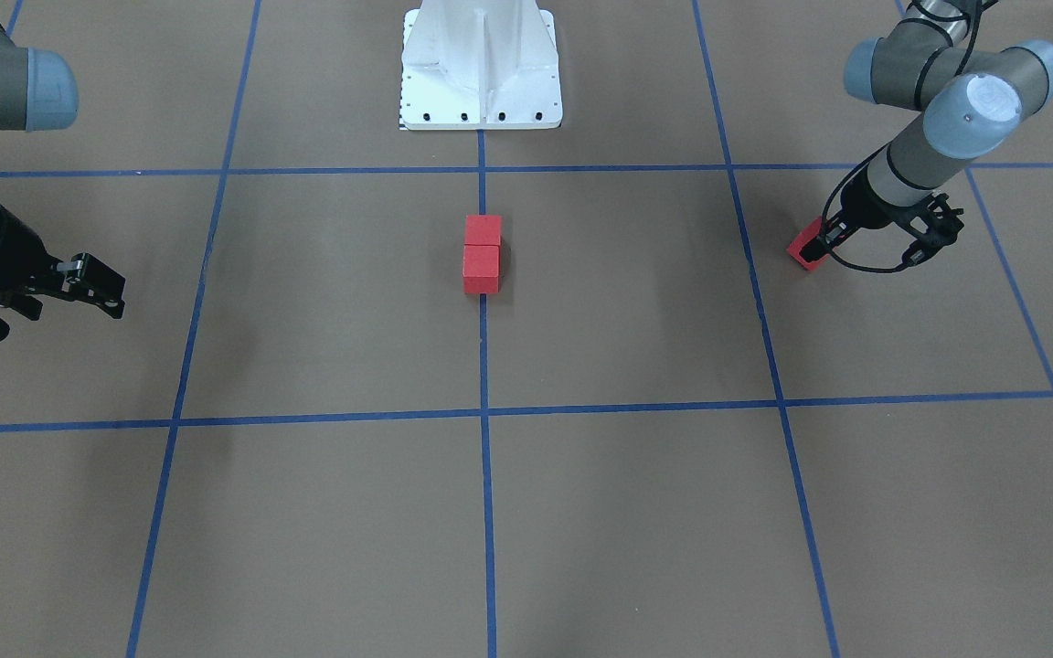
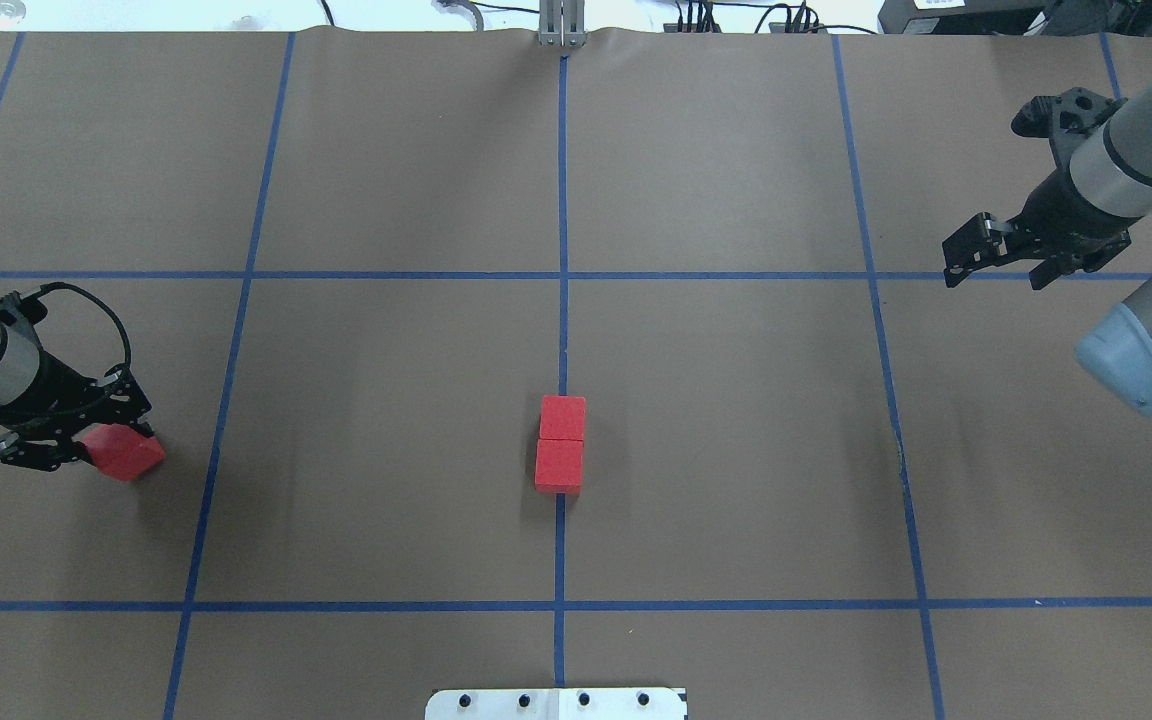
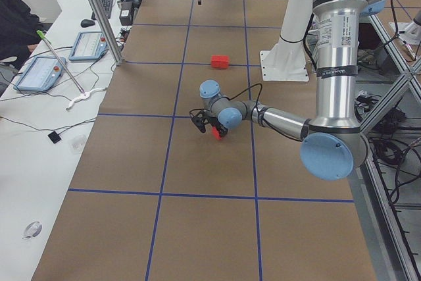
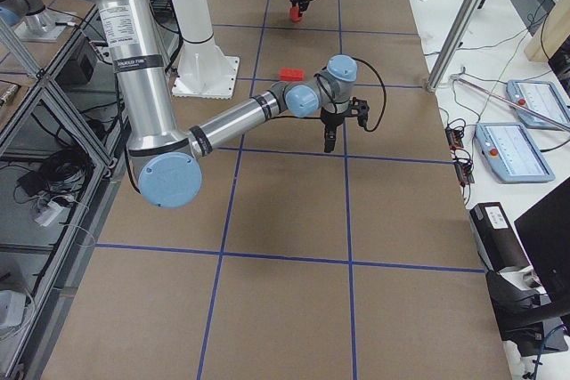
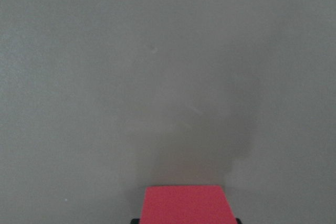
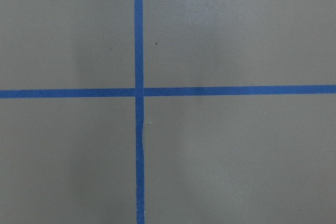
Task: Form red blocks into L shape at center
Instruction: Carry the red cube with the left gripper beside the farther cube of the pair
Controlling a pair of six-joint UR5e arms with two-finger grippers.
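Two red blocks [image 2: 563, 417] [image 2: 559, 466] lie touching end to end on the blue tape line at the center [image 2: 561, 340] of the brown surface; the front-facing view shows the same pair [image 1: 483, 229] [image 1: 481, 270]. A third red block [image 2: 126, 453] sits far off on my left side, with my left gripper [image 2: 108, 450] shut on it, low over the surface. It also fills the bottom edge of the left wrist view [image 5: 184, 205]. My right gripper [image 2: 998, 268] hovers open and empty at the far right, over a tape crossing [image 6: 138, 92].
The white robot base plate [image 1: 481, 87] stands on the center line close to the two blocks. Blue tape lines [image 2: 236, 400] split the brown surface into squares. A side bench with tablets [image 3: 39, 74] and a metal post [image 3: 99, 11] border the table's side opposite the base plate.
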